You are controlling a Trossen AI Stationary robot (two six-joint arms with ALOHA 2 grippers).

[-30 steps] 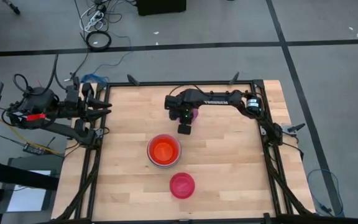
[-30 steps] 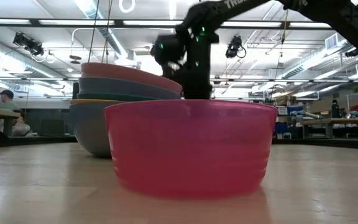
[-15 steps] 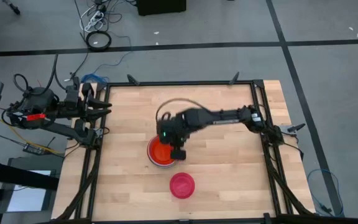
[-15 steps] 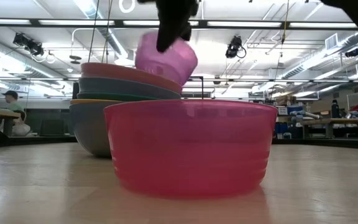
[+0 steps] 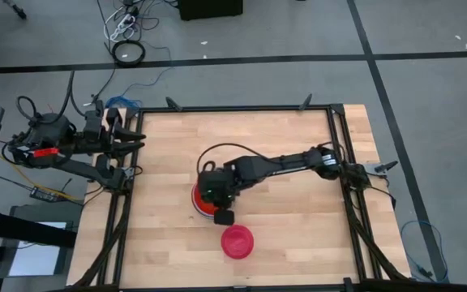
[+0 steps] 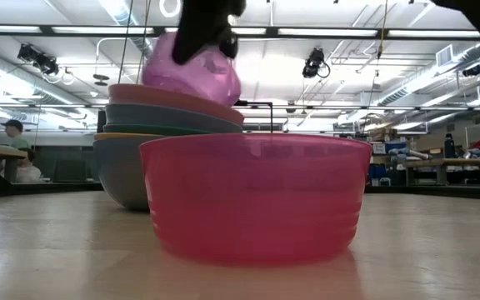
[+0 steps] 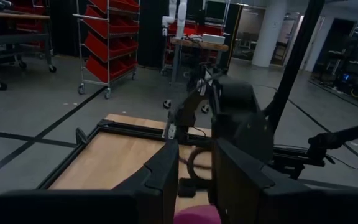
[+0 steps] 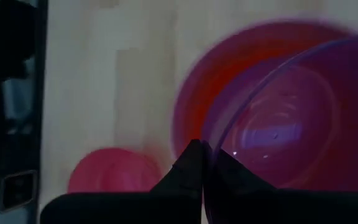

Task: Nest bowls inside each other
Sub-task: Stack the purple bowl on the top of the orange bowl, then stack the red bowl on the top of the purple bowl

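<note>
My right gripper (image 8: 199, 163) is clamped on the purple bowl's (image 8: 278, 124) rim, tilted just above the stack (image 6: 152, 137), orange bowl (image 8: 197, 93) on top. Next, I reckon: level, lower, let go. Magenta bowl (image 5: 237, 241) sits nearby, w/ left gripper (image 5: 136, 144) parked at table edge, fingers apart.

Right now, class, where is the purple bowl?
In the low view the purple bowl hangs tilted over the stacked bowls, pinched by the right gripper, behind the magenta-red bowl.

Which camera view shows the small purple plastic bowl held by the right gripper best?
The low view: the small purple plastic bowl hangs tilted just above the stacked bowls. The right wrist view shows only its inside and pinched rim. In the high view the right gripper hides it. The left wrist view does not show it.
</note>
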